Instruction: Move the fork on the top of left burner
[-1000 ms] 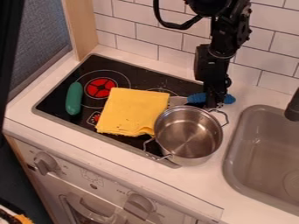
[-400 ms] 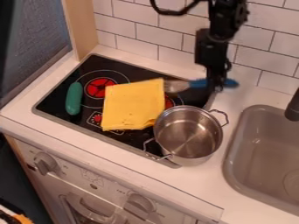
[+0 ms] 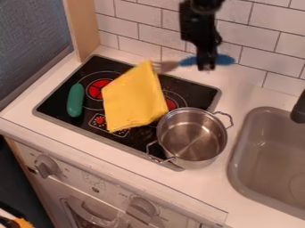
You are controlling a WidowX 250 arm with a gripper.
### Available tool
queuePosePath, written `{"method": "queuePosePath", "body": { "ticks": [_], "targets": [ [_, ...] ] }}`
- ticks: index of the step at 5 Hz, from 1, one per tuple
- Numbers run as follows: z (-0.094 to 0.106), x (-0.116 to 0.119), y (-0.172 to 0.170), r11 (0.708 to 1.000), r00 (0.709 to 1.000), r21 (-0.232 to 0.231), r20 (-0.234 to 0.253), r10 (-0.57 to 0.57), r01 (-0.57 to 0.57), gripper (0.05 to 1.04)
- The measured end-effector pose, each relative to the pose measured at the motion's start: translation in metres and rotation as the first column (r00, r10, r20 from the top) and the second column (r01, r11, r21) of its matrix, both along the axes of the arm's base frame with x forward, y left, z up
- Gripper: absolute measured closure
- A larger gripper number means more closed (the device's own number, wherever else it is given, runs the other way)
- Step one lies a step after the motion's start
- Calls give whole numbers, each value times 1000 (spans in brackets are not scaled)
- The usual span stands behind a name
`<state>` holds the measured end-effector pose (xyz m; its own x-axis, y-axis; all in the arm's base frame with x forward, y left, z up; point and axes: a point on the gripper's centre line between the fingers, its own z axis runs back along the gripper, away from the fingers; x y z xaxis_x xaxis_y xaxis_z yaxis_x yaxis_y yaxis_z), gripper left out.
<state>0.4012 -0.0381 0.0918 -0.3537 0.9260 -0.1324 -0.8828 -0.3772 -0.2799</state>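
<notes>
My gripper (image 3: 207, 67) is grasping the fork (image 3: 188, 61) near the stove's (image 3: 196, 89) back edge, its tines at the raised corner of the cloth (image 3: 134, 100), which partly covers the left burner (image 3: 97, 89), beside the cucumber (image 3: 75, 100).

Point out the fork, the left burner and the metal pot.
Fork (image 3: 188, 61): camera view, on its blue handle.
Left burner (image 3: 96, 89): camera view, on its red centre.
Metal pot (image 3: 191, 137): camera view, on its inside bottom.
</notes>
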Motion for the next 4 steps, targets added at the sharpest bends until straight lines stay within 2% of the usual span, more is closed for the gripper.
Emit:
{"method": "queuePosePath", "body": {
  "ticks": [1, 2, 3, 4],
  "targets": [
    [25, -12, 22, 1000, 998, 1, 52, 19, -19, 651],
    [35, -24, 38, 999, 996, -8, 73, 43, -42, 651],
    [46, -28, 61, 998, 994, -12, 88, 61, -60, 651],
    [48, -30, 87, 996, 993, -9, 83, 86, -85, 651]
  ]
}}
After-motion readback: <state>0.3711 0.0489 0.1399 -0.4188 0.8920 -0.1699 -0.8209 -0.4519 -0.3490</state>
